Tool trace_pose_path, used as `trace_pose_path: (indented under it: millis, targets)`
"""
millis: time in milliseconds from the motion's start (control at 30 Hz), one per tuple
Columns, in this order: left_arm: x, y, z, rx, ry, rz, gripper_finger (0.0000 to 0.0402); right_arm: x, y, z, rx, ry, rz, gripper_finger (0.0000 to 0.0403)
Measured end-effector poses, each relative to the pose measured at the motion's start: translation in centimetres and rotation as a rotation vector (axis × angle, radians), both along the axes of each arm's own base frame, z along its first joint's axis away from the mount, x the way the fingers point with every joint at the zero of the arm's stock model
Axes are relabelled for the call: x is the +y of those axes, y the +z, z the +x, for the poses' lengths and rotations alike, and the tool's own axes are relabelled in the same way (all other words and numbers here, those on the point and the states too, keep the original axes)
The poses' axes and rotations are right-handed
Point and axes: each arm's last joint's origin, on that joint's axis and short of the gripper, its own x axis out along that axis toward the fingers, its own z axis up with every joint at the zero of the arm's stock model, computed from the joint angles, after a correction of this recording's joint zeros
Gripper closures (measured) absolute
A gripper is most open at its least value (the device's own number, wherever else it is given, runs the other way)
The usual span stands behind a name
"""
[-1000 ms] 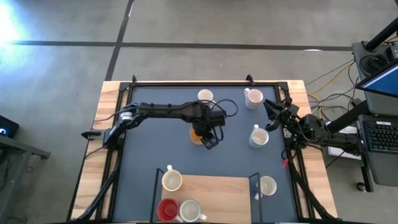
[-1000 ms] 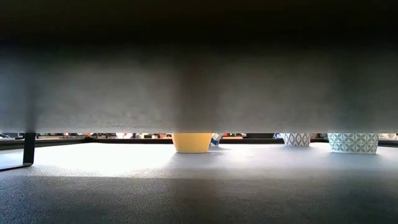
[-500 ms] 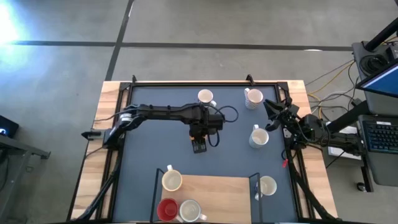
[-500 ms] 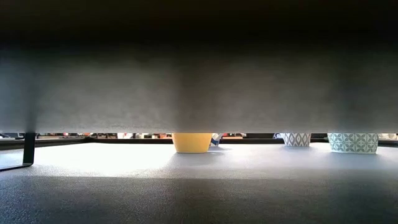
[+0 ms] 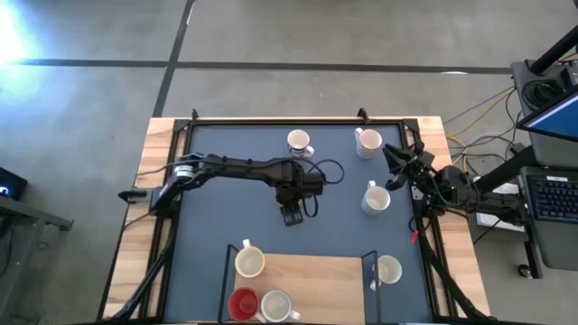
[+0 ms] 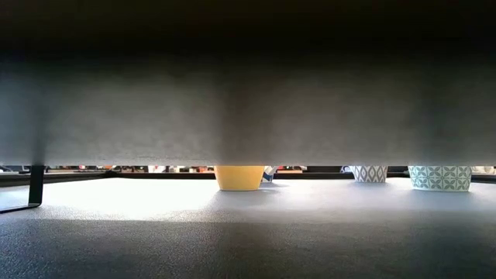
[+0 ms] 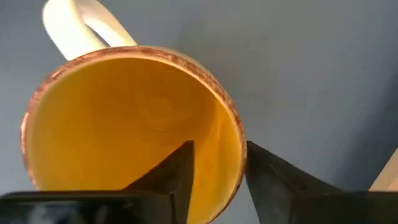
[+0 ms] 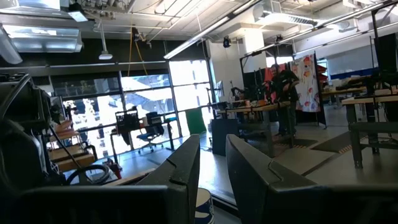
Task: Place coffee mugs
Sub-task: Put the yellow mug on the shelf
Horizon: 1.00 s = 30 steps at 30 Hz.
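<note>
An orange mug (image 7: pixel 130 130) with a white handle (image 7: pixel 81 28) stands upright on the dark mat; its base shows in the low view (image 6: pixel 239 177). My left gripper (image 5: pixel 291 215) hangs over it, pointing down and hiding it from above. The gripper (image 7: pixel 221 180) is open, one finger (image 7: pixel 174 180) inside the mug and the other (image 7: pixel 280 186) outside, astride the rim (image 7: pixel 235 146) on the side away from the handle. My right gripper (image 5: pixel 390 155) waits at the table's right edge, raised and narrowly open (image 8: pixel 212 168). My left gripper's outer finger stands right against the outside of the orange mug's rim (image 7: pixel 239 134), and the inner finger stands off the inner wall. I cannot tell whether either finger touches the mug. The mug stands on the mat.
Two patterned mugs (image 5: pixel 298 141) (image 5: pixel 367 142) stand at the far side and a patterned one (image 5: pixel 375 199) at the right. A wooden board (image 5: pixel 316 280) at the near edge carries a cream (image 5: pixel 248 262), a red (image 5: pixel 242 304) and a white mug (image 5: pixel 275 305); another (image 5: pixel 388 269) stands beside it.
My left gripper has shifted a little toward the table's left and near edges, over the orange mug, has rolled about its pointing line and has sunk down onto the mug's rim. The mug has stayed where it was.
</note>
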Motion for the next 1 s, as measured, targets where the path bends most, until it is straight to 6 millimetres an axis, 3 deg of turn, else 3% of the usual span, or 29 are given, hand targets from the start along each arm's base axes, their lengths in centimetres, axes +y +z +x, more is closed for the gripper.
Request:
trace_pose_path:
  millis: [200,533,1000]
  targets:
    - [0.0,0.0,0.1,-0.002,0.094,-0.023,0.0391,0.0,0.0,0.0,0.0,0.0,0.0,0.0335]
    - [-2.0,0.7,-0.2,0.0,0.27,-0.074,0.0395,0.0,0.0,0.0,0.0,0.0,0.0,0.0335]
    - [-7.1,5.0,-0.8,-0.099,0.379,-0.207,0.0396,0.0,0.0,0.0,0.0,0.0,0.0,0.0335]
